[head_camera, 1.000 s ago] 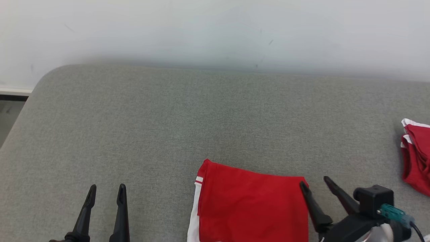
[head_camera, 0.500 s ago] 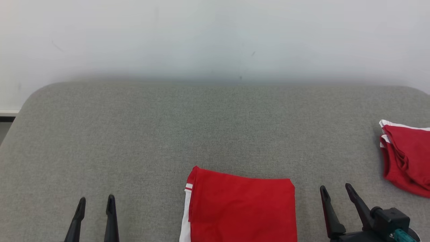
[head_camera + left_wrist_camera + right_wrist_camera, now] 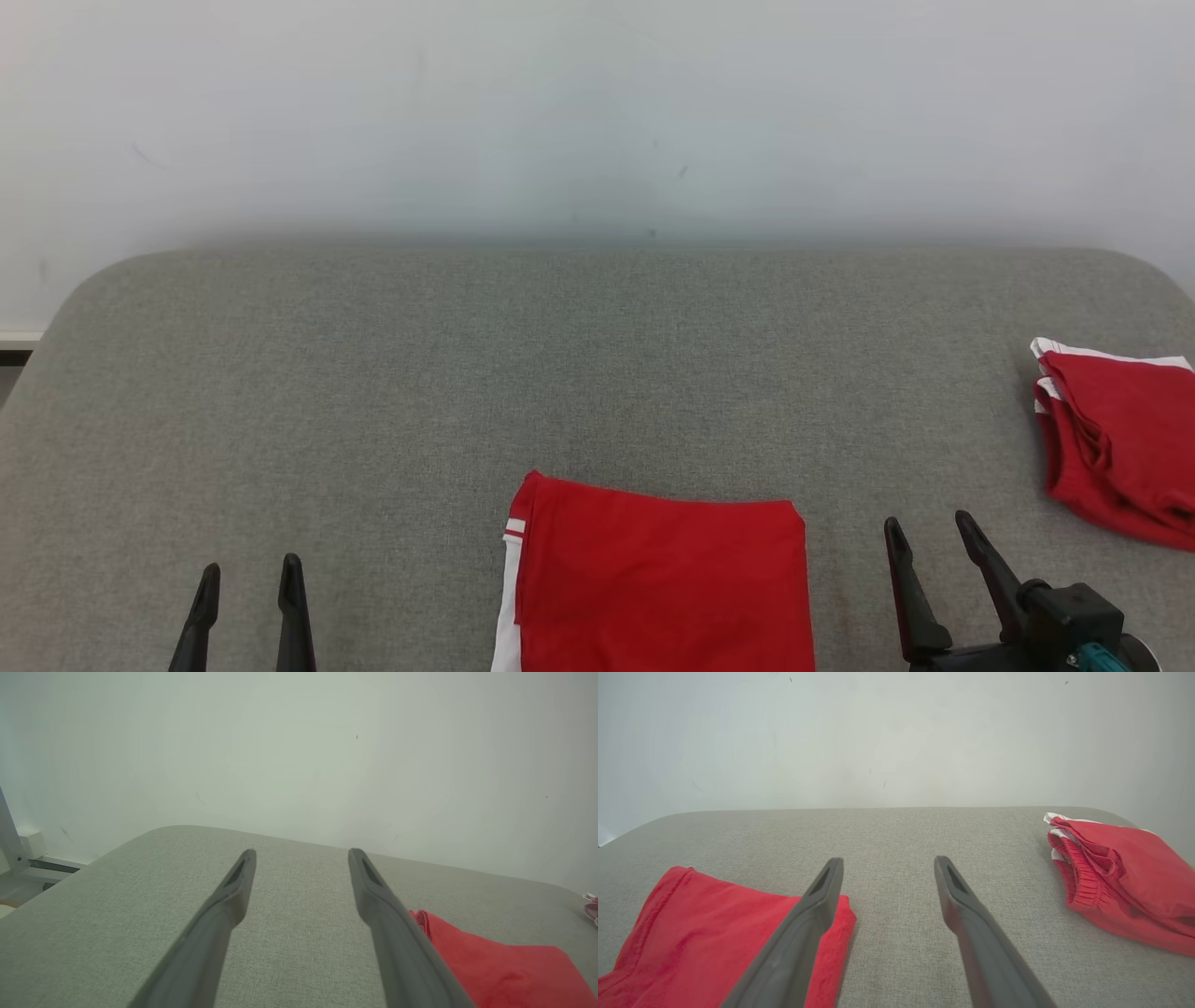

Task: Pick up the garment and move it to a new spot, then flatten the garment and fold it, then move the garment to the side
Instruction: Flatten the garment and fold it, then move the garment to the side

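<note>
Head view, left hand (image 3: pixel 250 563) and right hand (image 3: pixel 926 518) pointing forward over bench (image 3: pixel 467 373), both wide open and empty, flanking folded red garment (image 3: pixel 653 588).

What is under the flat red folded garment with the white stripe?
The flat red folded garment lies on the grey woven fabric surface. Anything beneath the cloth or between its layers is covered.
</note>
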You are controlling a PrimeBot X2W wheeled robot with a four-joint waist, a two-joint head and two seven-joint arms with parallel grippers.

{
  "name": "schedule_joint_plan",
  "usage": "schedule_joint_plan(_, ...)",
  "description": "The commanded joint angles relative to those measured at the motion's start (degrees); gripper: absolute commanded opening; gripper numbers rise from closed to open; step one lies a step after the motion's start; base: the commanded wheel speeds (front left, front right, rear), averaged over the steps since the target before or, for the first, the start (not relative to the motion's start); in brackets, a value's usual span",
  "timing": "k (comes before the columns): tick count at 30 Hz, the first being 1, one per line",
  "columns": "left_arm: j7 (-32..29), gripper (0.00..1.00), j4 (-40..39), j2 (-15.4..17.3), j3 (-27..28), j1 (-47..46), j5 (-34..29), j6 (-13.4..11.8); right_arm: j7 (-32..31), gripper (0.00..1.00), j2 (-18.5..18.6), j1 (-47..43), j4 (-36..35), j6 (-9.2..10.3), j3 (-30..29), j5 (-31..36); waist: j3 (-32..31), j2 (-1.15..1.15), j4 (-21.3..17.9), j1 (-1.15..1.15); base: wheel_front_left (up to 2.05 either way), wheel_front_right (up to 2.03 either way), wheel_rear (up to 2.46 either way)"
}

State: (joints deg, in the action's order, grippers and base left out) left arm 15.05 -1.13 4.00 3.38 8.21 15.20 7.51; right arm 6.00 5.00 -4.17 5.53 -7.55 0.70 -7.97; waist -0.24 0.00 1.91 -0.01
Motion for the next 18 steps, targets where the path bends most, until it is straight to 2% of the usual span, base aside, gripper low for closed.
schedule_joint_plan(1, 0.2, 1.00, -0.2, -0.2, -0.1, 0.3, -0.5, -0.1, -0.1, 1.00, -0.1, 0.5, -0.2, 0.13, -0.2, 0.1, 0.1, 0.00, 0.0, 0.01, 0.00, 0.00, 0.00)
schedule_joint_plan(10, 0.2, 1.00, -0.2, -0.4, -0.7, -0.1, -0.6, -0.1, -3.3, 1.00, -0.9, 0.9, -0.6, 0.13, -0.6, -0.2, 1.0, 0.00, 0.0, 0.01, 0.00, 0.00, 0.00)
schedule_joint_plan(13, 0.2, 1.00, -0.2, -0.4, -0.8, -0.4, -0.4, -0.1, -17.1, 1.00, -1.9, 0.1, 0.3, 0.13, -1.6, -6.0, 1.3, 0.00, -0.1, 0.01, 0.00, 0.00, 0.00)
schedule_joint_plan(15, 0.2, 1.00, -0.2, -0.4, -0.7, -0.4, -0.4, -0.1, -26.5, 1.00, -2.0, 0.8, -1.7, 0.13, -2.5, -8.9, 1.4, 0.00, -0.2, 0.01, 0.00, 0.00, 0.00)
schedule_joint_plan(18, 0.2, 1.00, -0.5, -0.5, -0.6, -0.5, -0.5, -0.1, -36.9, 1.00, -2.1, 1.7, -6.1, 0.12, -3.6, -10.8, 1.5, 0.00, -0.2, 0.01, 0.00, 0.00, 0.00)
